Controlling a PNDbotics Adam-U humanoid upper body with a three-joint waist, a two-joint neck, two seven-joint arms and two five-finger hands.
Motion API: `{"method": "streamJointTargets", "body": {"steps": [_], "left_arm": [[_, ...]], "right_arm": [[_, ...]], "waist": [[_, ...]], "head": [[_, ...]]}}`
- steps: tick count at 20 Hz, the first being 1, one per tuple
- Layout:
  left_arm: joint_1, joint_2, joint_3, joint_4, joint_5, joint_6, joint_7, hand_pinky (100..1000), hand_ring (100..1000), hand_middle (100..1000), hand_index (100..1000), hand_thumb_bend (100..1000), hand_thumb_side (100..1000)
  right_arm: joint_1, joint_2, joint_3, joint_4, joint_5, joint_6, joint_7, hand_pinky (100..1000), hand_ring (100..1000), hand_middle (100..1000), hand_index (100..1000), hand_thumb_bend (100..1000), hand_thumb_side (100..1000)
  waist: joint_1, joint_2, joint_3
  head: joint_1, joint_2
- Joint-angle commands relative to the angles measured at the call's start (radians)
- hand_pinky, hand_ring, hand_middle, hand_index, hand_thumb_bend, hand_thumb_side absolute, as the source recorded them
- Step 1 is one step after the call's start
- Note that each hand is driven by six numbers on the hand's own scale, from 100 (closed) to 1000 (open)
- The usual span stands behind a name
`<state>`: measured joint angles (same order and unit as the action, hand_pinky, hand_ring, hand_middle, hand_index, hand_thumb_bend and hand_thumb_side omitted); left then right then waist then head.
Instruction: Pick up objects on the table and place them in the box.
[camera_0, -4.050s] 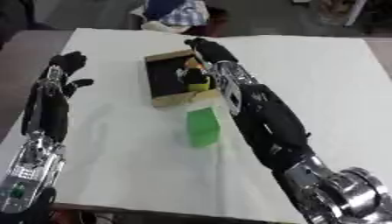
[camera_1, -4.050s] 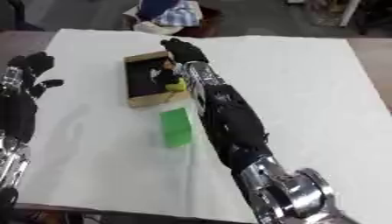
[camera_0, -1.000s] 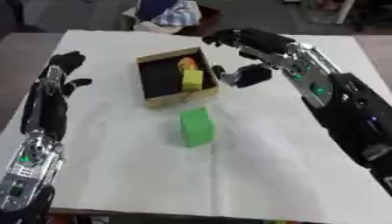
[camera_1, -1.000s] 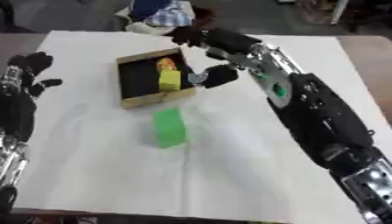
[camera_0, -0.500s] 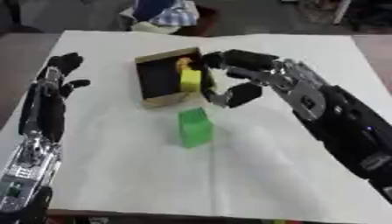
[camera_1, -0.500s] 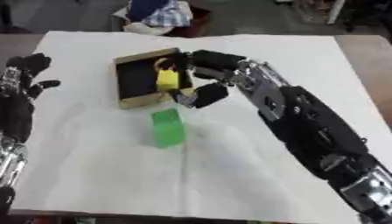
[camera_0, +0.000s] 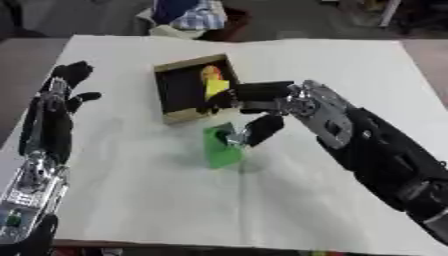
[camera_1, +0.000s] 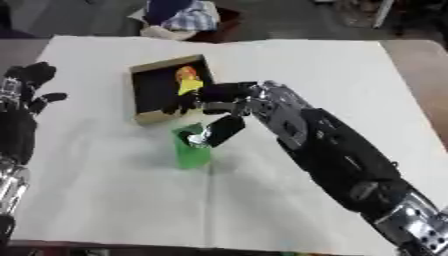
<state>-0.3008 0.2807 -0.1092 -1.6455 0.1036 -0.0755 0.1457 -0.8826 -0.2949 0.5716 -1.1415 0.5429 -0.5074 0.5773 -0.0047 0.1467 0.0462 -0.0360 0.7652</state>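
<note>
Beside box (camera_0: 185, 90) | right robot hand (camera_0: 262, 107) spread over green block (camera_0: 220, 145), unpinched | should straddle block squarely, then close | left robot hand (camera_0: 63, 87) idle, relaxed.

Right hand (camera_0: 254, 107) crowds green block (camera_0: 220, 147); box (camera_0: 179, 90) just behind.

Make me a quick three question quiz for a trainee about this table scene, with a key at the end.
1. True or false: the green block already lies inside the box.
2. Which robot hand is reaching at the green block: A the left robot hand, or B the right robot hand?
3. Fill in: the yellow item lies in the ____.

Key: 1 false, it stands on the table beside the box. 2 B. 3 box.
</note>
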Motion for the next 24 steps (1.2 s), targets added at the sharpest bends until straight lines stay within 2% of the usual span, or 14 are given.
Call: {"method": "streamJointTargets", "body": {"steps": [1,12,18,23,24], "left_arm": [[-0.01,0.02,0.005,-0.009,-0.003,-0.002,-0.002,718,918,760,819,100,927],[-0.009,0.019,0.004,-0.009,0.002,-0.003,-0.003,718,921,761,819,100,928],[-0.01,0.019,0.005,-0.009,0.004,-0.003,-0.003,719,922,762,819,100,927],[-0.012,0.019,0.004,-0.01,0.005,-0.003,-0.004,718,923,762,819,100,927],[-0.012,0.019,0.004,-0.01,0.005,-0.003,-0.004,718,923,762,819,100,927]], "right_arm": [[-0.011,-0.019,-0.017,-0.012,0.034,-0.012,0.009,838,864,903,999,100,788],[0.009,-0.008,-0.034,0.052,0.108,-0.046,-0.02,838,864,904,1000,100,815],[0.013,0.005,-0.03,0.072,0.135,-0.072,-0.008,843,872,908,1000,100,841],[0.016,0.014,-0.026,0.081,0.162,-0.099,0.012,844,874,909,1000,165,688],[0.017,0.016,-0.027,0.082,0.167,-0.104,0.013,844,874,910,1000,166,688]], "waist": [[-0.012,-0.019,0.0],[-0.011,-0.018,-0.001],[-0.008,-0.018,0.0],[-0.008,-0.017,0.001],[-0.007,-0.017,0.001]], "head": [[0.003,0.005],[0.003,0.005],[0.002,0.005],[0.001,0.005],[0.001,0.005]]}}
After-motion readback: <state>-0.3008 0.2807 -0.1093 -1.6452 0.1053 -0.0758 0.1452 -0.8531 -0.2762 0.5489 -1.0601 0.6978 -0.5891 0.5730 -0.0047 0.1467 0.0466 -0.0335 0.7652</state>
